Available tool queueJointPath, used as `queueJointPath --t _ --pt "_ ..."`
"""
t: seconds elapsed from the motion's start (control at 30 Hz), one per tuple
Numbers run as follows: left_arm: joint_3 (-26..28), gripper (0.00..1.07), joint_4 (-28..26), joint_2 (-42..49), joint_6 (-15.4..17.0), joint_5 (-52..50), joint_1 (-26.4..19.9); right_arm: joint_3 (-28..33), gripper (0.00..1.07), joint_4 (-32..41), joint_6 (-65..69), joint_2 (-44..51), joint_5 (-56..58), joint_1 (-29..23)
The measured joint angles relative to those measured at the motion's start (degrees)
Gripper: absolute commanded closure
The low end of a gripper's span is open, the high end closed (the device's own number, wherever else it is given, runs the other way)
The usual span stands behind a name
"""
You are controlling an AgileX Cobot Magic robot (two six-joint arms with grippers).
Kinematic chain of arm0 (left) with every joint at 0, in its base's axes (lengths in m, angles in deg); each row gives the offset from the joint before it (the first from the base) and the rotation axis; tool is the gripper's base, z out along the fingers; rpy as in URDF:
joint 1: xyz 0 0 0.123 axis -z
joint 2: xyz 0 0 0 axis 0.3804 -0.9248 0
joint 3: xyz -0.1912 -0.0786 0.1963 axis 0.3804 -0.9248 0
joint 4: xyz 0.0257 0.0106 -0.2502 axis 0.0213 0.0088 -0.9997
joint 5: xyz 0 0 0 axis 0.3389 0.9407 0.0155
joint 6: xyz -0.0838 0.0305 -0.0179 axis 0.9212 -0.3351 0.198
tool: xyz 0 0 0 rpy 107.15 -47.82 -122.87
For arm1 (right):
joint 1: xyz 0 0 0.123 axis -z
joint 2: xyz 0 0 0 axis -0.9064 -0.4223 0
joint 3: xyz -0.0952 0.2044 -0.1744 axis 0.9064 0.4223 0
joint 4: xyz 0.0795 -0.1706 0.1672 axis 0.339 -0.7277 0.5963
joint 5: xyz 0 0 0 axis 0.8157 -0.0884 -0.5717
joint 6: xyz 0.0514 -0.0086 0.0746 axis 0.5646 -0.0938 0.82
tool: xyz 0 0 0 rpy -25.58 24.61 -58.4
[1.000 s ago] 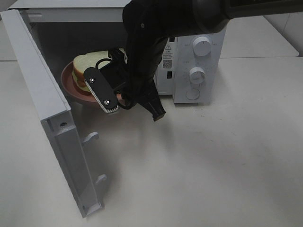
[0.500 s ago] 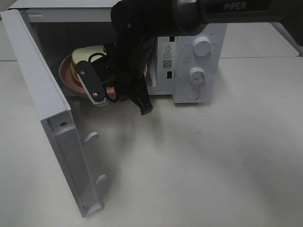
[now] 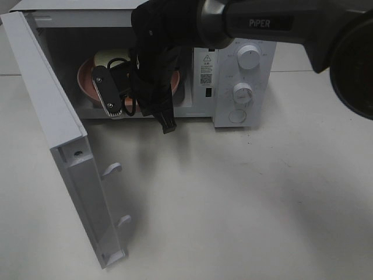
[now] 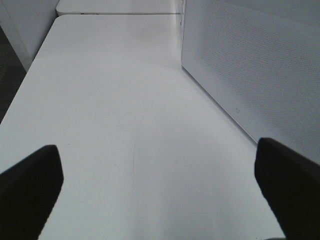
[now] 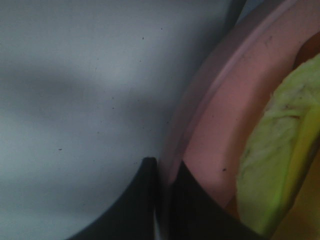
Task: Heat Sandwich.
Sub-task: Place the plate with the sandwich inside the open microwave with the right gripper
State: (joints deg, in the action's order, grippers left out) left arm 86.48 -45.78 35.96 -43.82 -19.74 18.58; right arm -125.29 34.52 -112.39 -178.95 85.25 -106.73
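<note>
White microwave oven [image 3: 245, 87] stands on the pale surface [image 3: 250, 204] with its white door [image 3: 52, 134] swung wide. The black right arm [image 3: 160, 52] fills most of the opening. The main risk, as I judge it, comes from that bulk: a careless pull back could strike the cavity frame or drag the load out with it, and the door cannot shut while the arm is inside.

The round pink plate [image 3: 87, 76] is inside the cavity, carrying the sandwich [image 3: 111, 56] of white bread and yellow-green filling. The right end effector [image 5: 162, 172] is clamped on the plate's rim alone. An edge grip like that could let the plate tip and the sandwich slide. Letting go before the plate sits flat would drop it.

The left end effector [image 4: 160, 190] hangs with its jaws wide apart over bare surface, gripping nothing, so it threatens little.

From the high view, the arm hides most of the plate and nearly all of the sandwich. I cannot tell whether the plate rests on the cavity floor or hangs above it. The right wrist view is dim, close and cropped, and shows only a rim arc and some filling.
</note>
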Motion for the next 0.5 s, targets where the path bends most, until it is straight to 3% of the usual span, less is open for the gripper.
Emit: queueJointPath --t 0.5 --pt "0.0 0.03 0.0 0.0 0.0 0.0 0.0 -7.39 1.07 -0.11 3.09 -5.39 0.4 1.83"
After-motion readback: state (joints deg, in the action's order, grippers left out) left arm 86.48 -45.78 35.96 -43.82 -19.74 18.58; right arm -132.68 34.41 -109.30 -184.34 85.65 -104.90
